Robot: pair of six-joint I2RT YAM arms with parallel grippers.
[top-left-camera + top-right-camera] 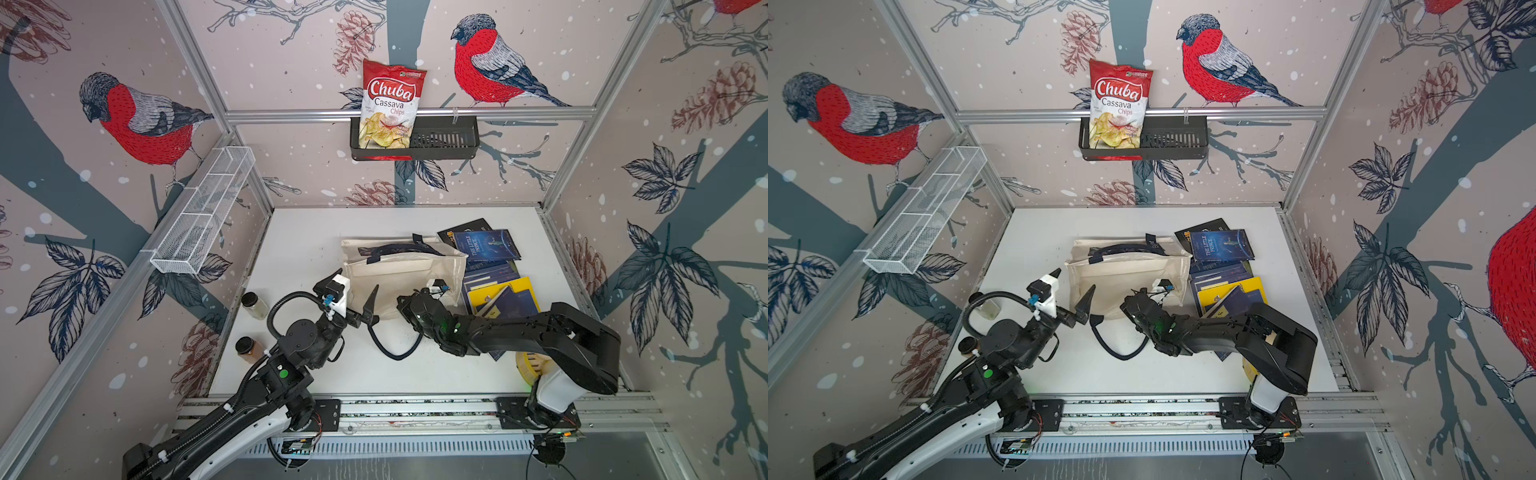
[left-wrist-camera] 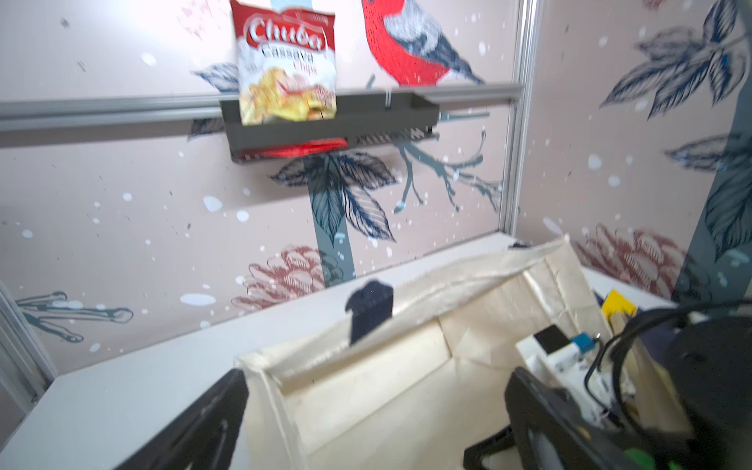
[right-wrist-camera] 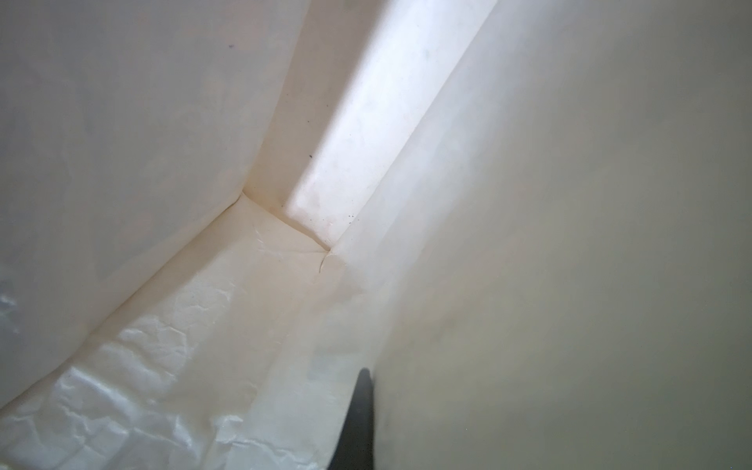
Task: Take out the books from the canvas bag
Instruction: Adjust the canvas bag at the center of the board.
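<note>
Left fingers (image 1: 371, 301) are hanging released beside the canvas bag (image 1: 407, 270). Right fingers (image 3: 358, 419) are sitting clenched inside it, gripping nothing visible; the interior is looking empty. Books (image 1: 494, 274) are lying piled on the surface (image 1: 299, 249) alongside. Next: probably backing out.

A lab robot cell: aluminium framing (image 1: 291, 115) holds bird-print panels (image 1: 291, 50) around a white desk (image 1: 299, 249), with two arms (image 1: 582, 345) bolted to a rail (image 1: 415, 409) at six o'clock.

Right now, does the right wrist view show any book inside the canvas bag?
No, it shows only the bare cream inside of the canvas bag.
</note>
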